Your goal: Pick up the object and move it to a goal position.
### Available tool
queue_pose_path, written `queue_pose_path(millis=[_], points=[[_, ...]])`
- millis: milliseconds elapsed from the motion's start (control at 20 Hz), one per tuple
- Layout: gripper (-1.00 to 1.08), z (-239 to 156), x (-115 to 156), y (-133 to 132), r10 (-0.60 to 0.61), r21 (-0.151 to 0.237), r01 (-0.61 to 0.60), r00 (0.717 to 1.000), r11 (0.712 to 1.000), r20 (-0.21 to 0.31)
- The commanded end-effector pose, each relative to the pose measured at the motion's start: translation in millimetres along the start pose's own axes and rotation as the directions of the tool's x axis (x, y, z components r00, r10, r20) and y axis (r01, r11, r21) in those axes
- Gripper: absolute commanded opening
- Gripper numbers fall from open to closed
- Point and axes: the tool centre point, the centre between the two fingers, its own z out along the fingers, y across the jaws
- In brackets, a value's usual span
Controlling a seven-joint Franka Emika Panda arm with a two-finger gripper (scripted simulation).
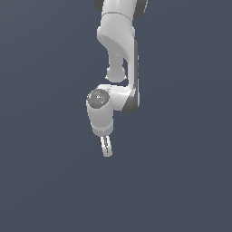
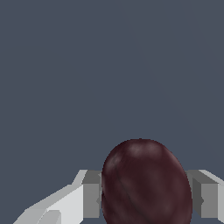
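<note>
In the wrist view a dark maroon-red ball (image 2: 146, 183) sits between my two fingers (image 2: 89, 199), whose grey pads press against both of its sides. My gripper (image 2: 146, 199) is shut on it. In the exterior view the white arm hangs down in the middle and my gripper (image 1: 107, 150) points downward with its fingers close together. The ball is hidden between the fingers in that view. The gripper appears lifted above the flat grey-blue ground (image 1: 45, 181).
The flat grey-blue ground (image 2: 109, 65) fills the rest of both views. The arm's upper links (image 1: 118, 41) stand above the gripper in the exterior view.
</note>
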Motion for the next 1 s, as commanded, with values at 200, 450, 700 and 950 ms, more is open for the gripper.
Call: queue_pose_path(millis=[200,450,700,950], points=[[-1.0,-57.3,-44.2,-23.0,0.0,0.002,0.0,1.0,1.0,-0.001],[-1.0,-103.8,-80.1,-41.9,0.001,0.001,-0.001,1.0,1.0,-0.003],[-1.0,-149.2,-115.1,-60.9,0.001,0.001,-0.001,1.0,1.0,-0.003],[-1.0,-190.7,-147.3,-79.0,0.001,0.001,-0.001,1.0,1.0,-0.003]])
